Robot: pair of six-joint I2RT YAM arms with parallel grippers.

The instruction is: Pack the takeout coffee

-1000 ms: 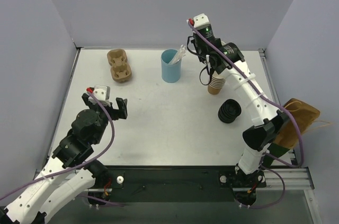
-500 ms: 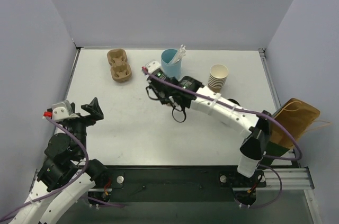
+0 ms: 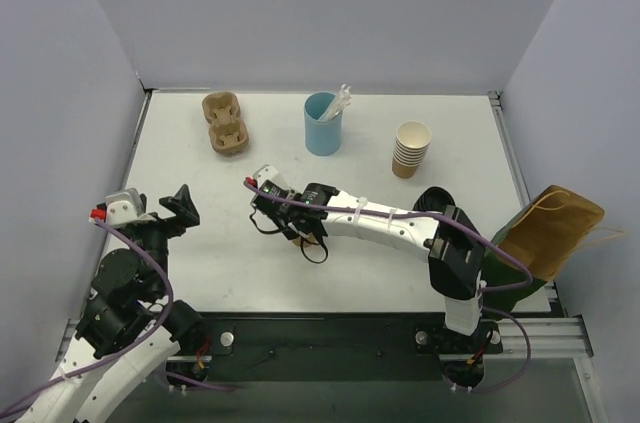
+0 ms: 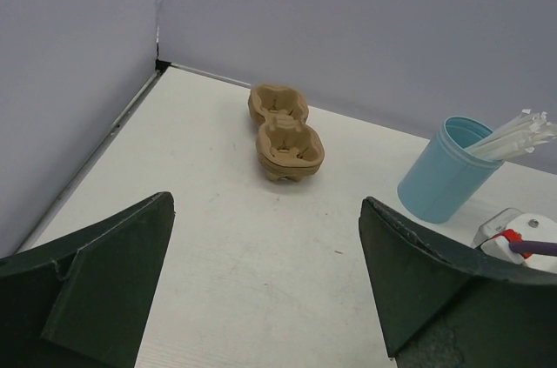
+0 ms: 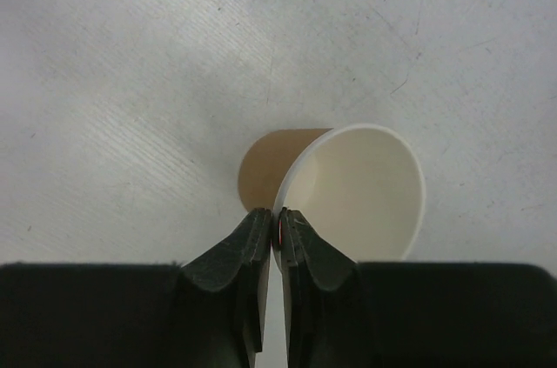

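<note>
Right wrist: right jaws pinching paper cup [image 5: 357,190], moved from stack [image 3: 410,148] to desk [image 3: 200,193] centre, lid pending; left jaws wide.

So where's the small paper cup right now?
The paper cup is pinched by its rim in the right hand, mid-table, on the near side of the blue cup in the overhead view.

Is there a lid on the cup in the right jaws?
No, the paper cup, pinched at its rim, shows an open mouth and bare cream inside.
</note>
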